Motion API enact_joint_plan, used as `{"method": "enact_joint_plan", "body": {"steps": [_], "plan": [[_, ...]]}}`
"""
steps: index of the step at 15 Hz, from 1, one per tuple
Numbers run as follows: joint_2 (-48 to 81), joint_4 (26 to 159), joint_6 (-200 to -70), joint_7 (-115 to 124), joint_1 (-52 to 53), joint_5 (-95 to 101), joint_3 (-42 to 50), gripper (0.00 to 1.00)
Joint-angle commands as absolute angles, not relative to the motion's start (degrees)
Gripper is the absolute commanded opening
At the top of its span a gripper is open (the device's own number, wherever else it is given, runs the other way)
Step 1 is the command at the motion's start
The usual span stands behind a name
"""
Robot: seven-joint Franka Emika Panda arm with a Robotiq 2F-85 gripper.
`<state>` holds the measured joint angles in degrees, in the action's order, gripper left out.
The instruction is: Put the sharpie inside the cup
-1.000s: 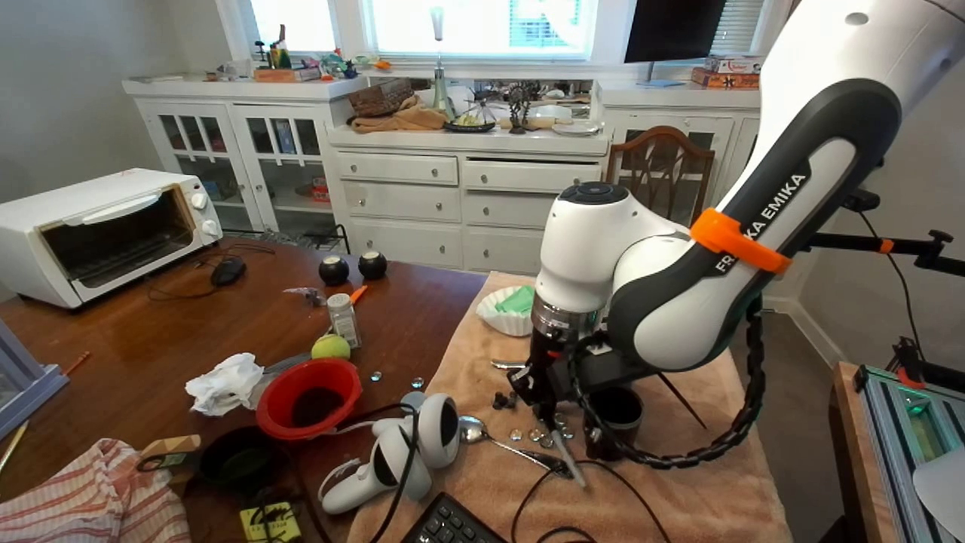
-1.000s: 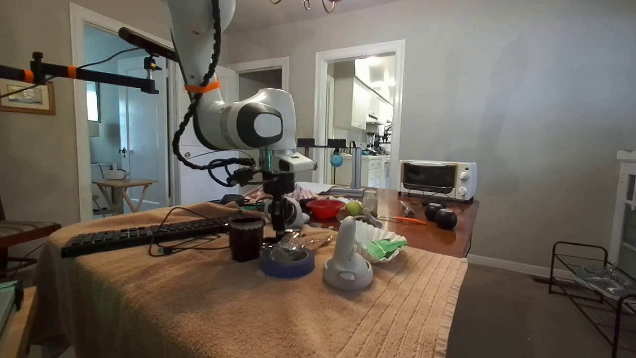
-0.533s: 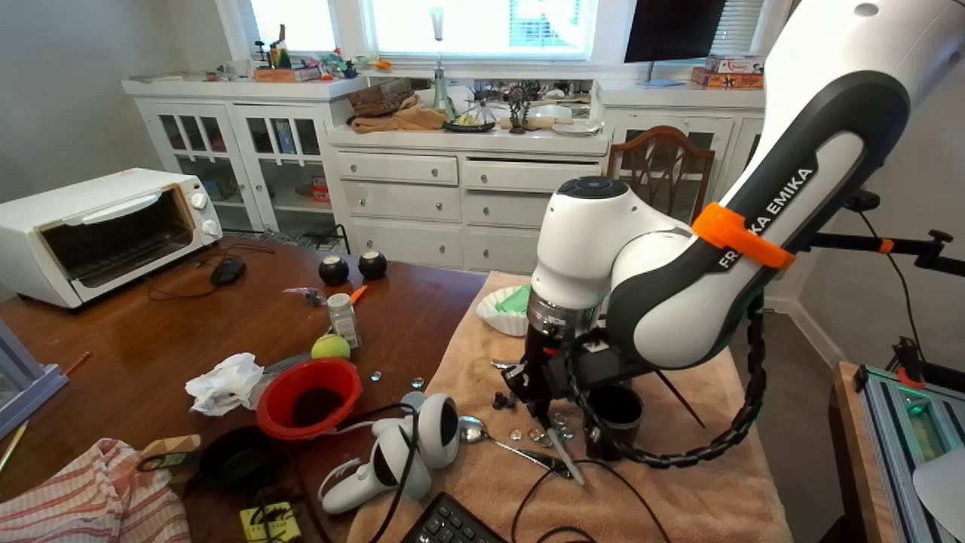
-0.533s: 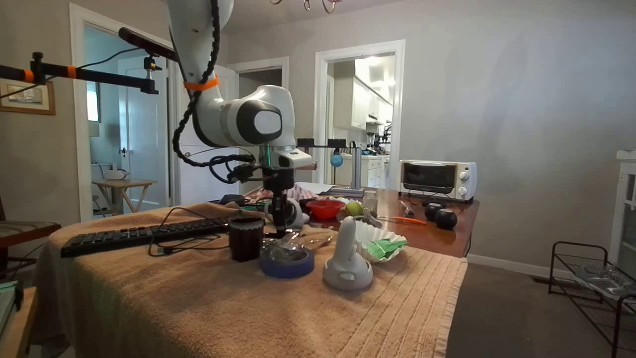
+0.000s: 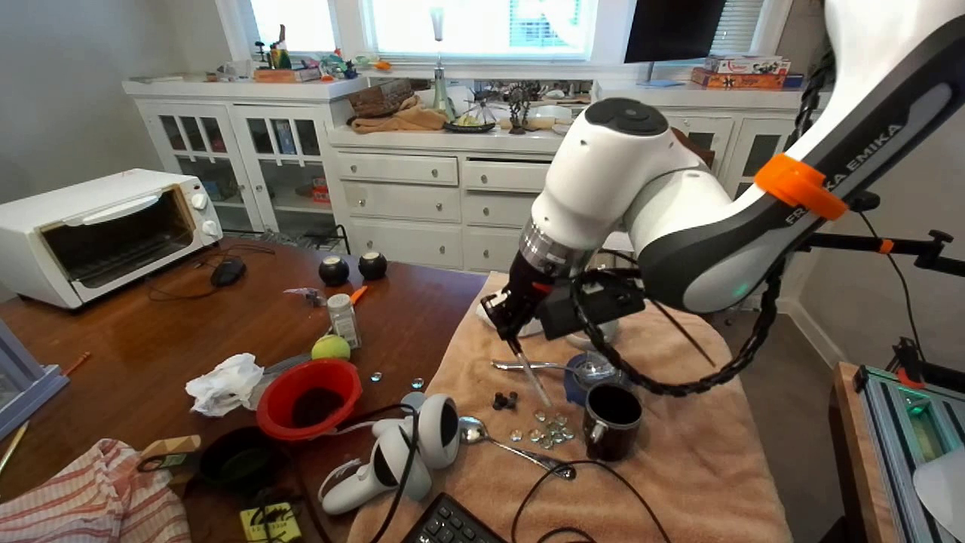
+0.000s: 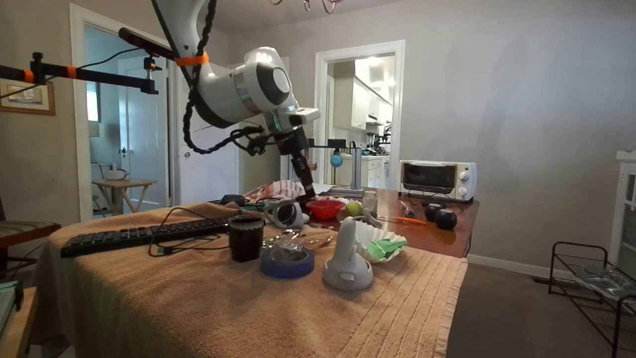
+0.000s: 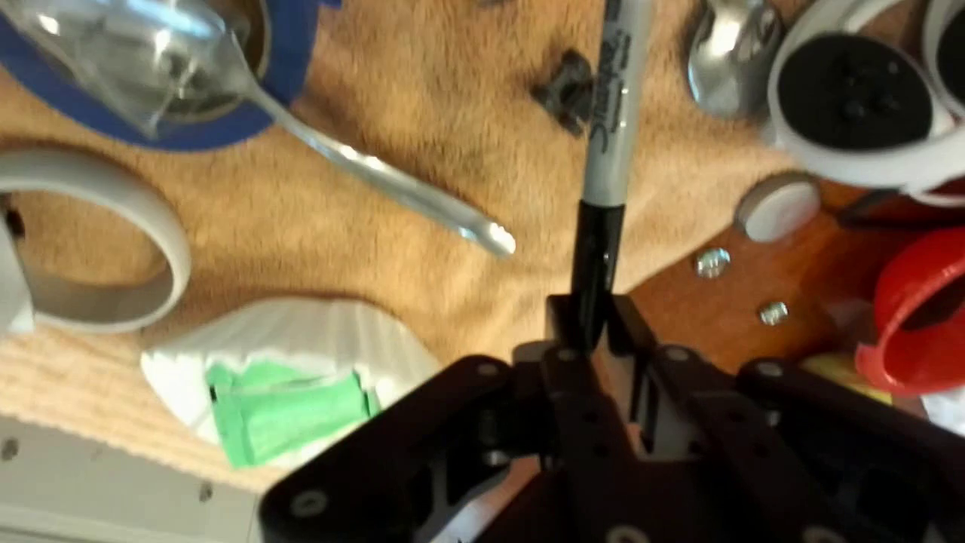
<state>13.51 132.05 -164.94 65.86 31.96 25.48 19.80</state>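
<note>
Wrist view: end effector point(image 7: 593, 320) nearly closed, pinching Sharpie point(image 7: 612, 143) by its black cap point(image 7: 598, 253). In an exterior view: dark mug point(image 5: 620, 437) upright on towel point(image 5: 701, 467); Sharpie slanting, outside mug; glass beads point(image 5: 556, 432) beside mug. In an exterior view: blue tape roll point(image 6: 288, 270) just beside mug, end effector beyond mug, higher.

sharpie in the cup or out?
Out: the gripper holds the sharpie by its black end, and an exterior view shows its free end outside the cup.
</note>
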Motion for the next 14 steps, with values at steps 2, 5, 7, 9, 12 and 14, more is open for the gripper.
{"method": "enact_joint_plan", "body": {"steps": [2,5,7,9,12,14], "plan": [[4.8,134.2,-165.6,76.3,43.9,45.9,34.8,0.03],[-1.0,133.9,-163.2,81.5,47.5,59.7,39.4,0.03],[-5.8,135.9,-161.3,85.5,47.1,68.7,38.8,0.03],[-11.1,139.5,-159.6,89.3,45.7,77.7,36.8,0.03],[-17.7,146.8,-155.7,91.2,45.2,83.6,34.5,0.03],[-21.2,151.0,-153.8,90.1,44.9,84.1,33.3,0.03]]}}
